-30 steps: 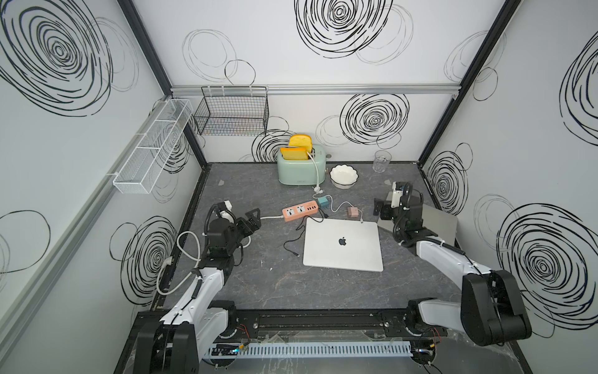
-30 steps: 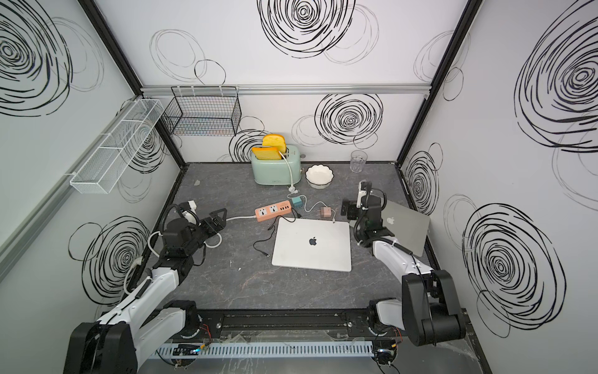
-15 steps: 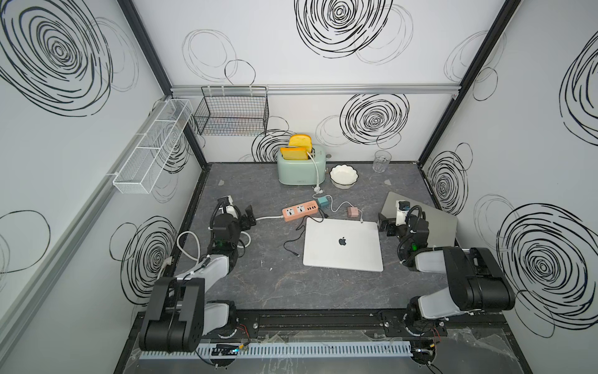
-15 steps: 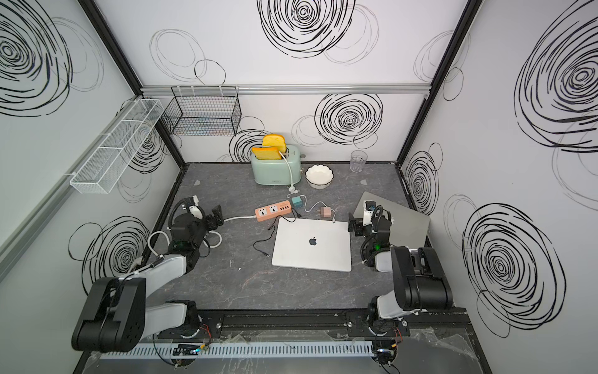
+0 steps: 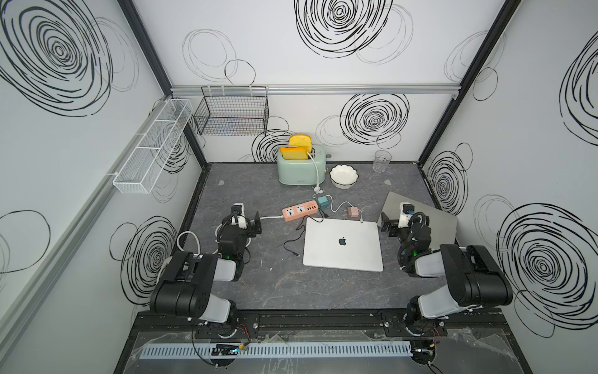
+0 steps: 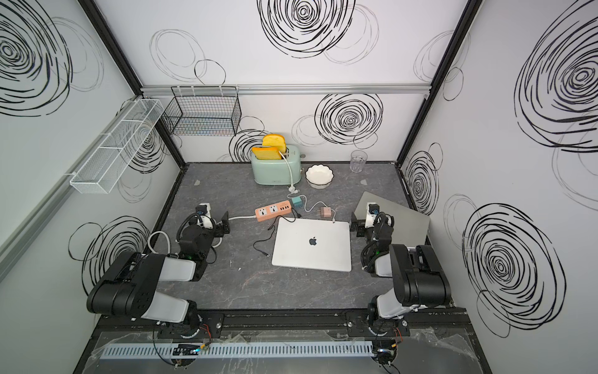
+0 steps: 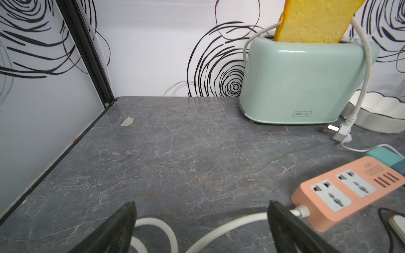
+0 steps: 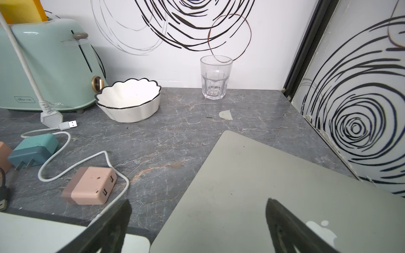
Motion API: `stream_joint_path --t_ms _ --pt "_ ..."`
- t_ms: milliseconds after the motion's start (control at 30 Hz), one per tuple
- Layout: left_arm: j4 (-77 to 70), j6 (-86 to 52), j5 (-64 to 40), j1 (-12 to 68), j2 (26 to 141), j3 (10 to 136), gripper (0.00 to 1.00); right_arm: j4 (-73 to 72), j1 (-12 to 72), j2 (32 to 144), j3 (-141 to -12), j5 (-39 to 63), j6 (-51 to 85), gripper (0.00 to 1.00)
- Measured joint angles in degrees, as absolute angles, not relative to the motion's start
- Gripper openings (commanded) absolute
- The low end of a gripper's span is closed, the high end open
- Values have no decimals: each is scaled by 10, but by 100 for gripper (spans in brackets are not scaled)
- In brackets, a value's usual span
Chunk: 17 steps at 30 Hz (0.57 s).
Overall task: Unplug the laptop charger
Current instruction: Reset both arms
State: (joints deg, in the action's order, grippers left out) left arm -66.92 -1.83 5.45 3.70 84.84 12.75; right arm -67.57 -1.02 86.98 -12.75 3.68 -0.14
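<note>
1. The left arm (image 5: pixel 194 278) is folded low at the near left. Its upper link lies back towards the rail and its forearm reaches towards the far side, with the wrist close over the table (image 5: pixel 275 285).
2. The left gripper (image 7: pixel 201 204) has its jaws wide apart and holds nothing. The thick white lead (image 7: pixel 230 223) of the power strip (image 5: pixel 299 210) runs on the table below the gap.
3. The power strip lies just right of that gripper, and both of its sockets are bare in the left wrist view.
4. A teal charger (image 5: pixel 323 202) lies at the strip's right end with its prongs showing.
5. A loose black cable (image 5: pixel 293 249) lies left of the closed silver laptop (image 5: pixel 343 243).
6. A toaster (image 5: pixel 301 168) stands at the far wall with bread in it. To its right are a bowl (image 5: pixel 344 176) and a glass (image 5: pixel 381 161).
7. The pink charger (image 8: pixel 89 188) lies on the table just beyond the silver laptop's far edge, with its prongs free.
8. A white cable (image 8: pixel 54 175) curls past it. One end is a bare plug near the toaster, and the other reaches the laptop's far edge. Whether that end is seated there cannot be told.
9. The right gripper (image 8: pixel 198 201) has its jaws spread and is empty, low over the near left edge of a grey laptop (image 8: pixel 263 175).
10. The right arm (image 5: pixel 466 275) is folded at the near right, like the left arm.
</note>
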Motion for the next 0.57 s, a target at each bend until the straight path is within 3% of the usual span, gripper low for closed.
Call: stream_joint_path --t_ms 567 --pt "-689 -12 61 39 848 125 98 -677 -13 870 -128 38 0 99"
